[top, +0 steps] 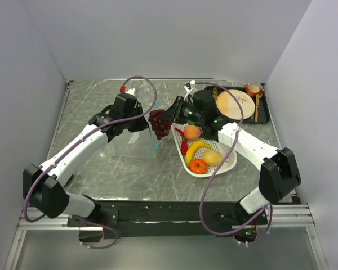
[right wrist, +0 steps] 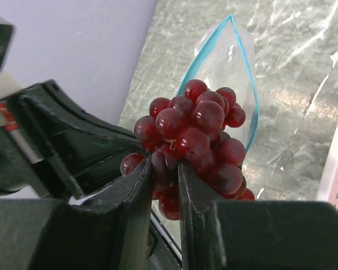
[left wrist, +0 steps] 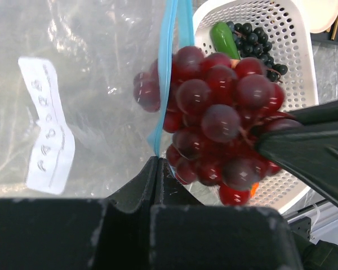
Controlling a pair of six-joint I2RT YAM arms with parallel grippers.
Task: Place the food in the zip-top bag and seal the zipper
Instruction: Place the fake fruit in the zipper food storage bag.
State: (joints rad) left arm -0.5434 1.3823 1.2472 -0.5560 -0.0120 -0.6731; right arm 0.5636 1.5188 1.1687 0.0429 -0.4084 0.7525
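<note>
Left wrist, grapes [left wrist: 214,118] at zip-top bag [left wrist: 79,79] mouth

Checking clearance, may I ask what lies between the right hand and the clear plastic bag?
Only the dark red grape bunch the right hand grips; right wrist view.

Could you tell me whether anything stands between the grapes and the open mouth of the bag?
Nothing visible does. The right hand holds the grapes right at the gaping mouth of the zip-top bag, whose edge the left hand pinches.
</note>
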